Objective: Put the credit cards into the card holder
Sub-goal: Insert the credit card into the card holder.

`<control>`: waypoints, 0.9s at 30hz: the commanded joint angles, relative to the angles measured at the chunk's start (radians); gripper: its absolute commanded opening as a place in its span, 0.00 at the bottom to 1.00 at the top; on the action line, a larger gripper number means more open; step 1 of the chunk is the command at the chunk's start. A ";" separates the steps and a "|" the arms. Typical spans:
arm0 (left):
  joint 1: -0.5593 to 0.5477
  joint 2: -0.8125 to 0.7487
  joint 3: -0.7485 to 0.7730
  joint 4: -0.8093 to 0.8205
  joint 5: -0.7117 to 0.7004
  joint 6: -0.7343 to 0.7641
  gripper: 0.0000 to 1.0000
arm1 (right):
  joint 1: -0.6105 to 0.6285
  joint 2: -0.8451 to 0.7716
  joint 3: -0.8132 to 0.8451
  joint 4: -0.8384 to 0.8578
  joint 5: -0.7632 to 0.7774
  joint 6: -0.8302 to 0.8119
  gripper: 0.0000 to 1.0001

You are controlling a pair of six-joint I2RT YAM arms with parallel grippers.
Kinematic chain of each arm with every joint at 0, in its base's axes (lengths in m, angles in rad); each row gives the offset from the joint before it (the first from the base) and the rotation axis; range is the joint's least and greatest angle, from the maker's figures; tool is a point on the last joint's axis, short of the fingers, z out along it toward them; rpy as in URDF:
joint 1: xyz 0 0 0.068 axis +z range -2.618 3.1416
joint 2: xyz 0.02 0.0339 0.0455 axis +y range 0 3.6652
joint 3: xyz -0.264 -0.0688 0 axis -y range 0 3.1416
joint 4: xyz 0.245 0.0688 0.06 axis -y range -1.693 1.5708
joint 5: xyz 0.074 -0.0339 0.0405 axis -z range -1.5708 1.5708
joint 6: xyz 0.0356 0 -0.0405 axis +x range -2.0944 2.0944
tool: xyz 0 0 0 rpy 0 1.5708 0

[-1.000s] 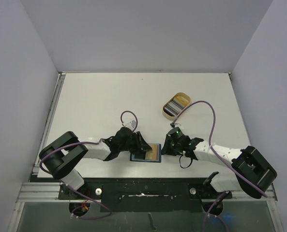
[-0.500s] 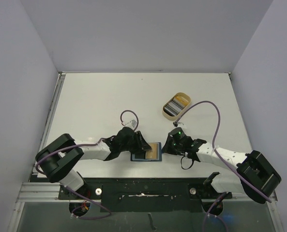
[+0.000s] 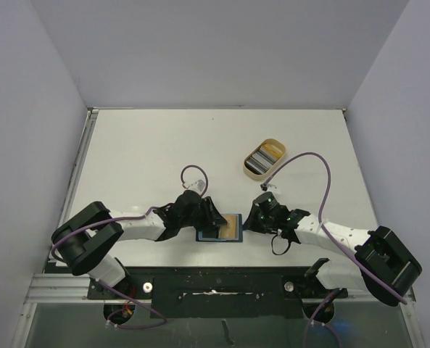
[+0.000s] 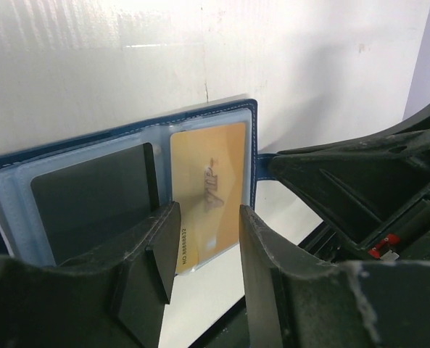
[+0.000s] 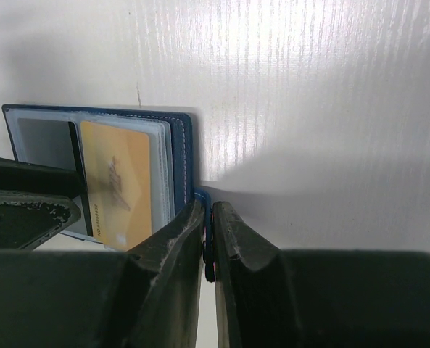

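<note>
standing over the rig, the biggest thing in sight is the white table (image 3: 164,145), bare across most of its top. both arms reach in from the near edge: the left arm (image 3: 135,228) lies low and angles toward the middle, and the right arm (image 3: 331,232) mirrors it from the other side, each trailing a loop of purple cable. well back and to the right sits the tan oval dish (image 3: 249,172), apart from everything else, with a row of credit cards (image 3: 265,154) stood on edge inside it, dark ones and pale ones together. close to the near edge, between the two wrists, the card holder (image 3: 218,238) lies opened flat on the table, its navy cover (image 5: 184,145) down and its clear pockets facing up. the left claw (image 4: 204,217) hangs just above the open holder with its fingers (image 4: 156,246) spread partway and nothing between them; i cannot tell whether its tips touch the pockets. the right claw (image 5: 207,210) has its fingers pressed nearly together, pinching a thin blue edge of the card holder that sticks out on the holder's right side. a gold card (image 4: 207,174) sits in the right-hand pocket, printed side up, and a black card (image 4: 91,192) fills the pocket just beside it on the left.
</note>
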 commanded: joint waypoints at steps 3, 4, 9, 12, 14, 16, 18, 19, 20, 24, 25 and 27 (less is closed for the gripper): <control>-0.013 0.022 0.017 0.085 0.035 -0.015 0.36 | 0.010 -0.021 -0.004 0.035 0.032 0.009 0.13; -0.014 0.027 0.017 0.090 0.039 -0.017 0.36 | 0.009 -0.021 -0.002 0.036 0.031 0.009 0.13; -0.015 0.038 0.015 0.134 0.064 -0.020 0.36 | 0.011 -0.018 -0.006 0.045 0.026 0.009 0.13; -0.017 0.022 0.021 0.122 0.062 -0.014 0.36 | 0.012 -0.012 -0.010 0.050 0.023 0.009 0.13; -0.015 -0.002 0.021 0.092 0.037 -0.003 0.36 | 0.013 -0.013 -0.014 0.051 0.023 0.011 0.13; -0.016 -0.024 0.016 0.060 0.015 0.002 0.36 | 0.013 -0.018 -0.017 0.051 0.024 0.014 0.13; -0.016 -0.038 0.014 0.029 -0.004 0.005 0.37 | 0.013 -0.023 -0.020 0.050 0.027 0.015 0.13; -0.016 -0.039 0.016 0.013 -0.012 0.008 0.37 | 0.013 -0.026 -0.021 0.048 0.029 0.015 0.13; -0.016 -0.038 0.019 0.000 -0.016 0.011 0.37 | 0.014 -0.028 -0.022 0.048 0.030 0.016 0.13; -0.017 -0.017 0.017 0.008 0.002 0.008 0.37 | 0.014 -0.034 -0.024 0.047 0.032 0.018 0.13; -0.016 -0.011 0.016 0.017 0.011 0.004 0.37 | 0.014 -0.034 -0.025 0.047 0.033 0.018 0.13; -0.016 0.001 0.016 0.027 0.019 -0.001 0.37 | 0.014 -0.036 -0.025 0.046 0.032 0.020 0.13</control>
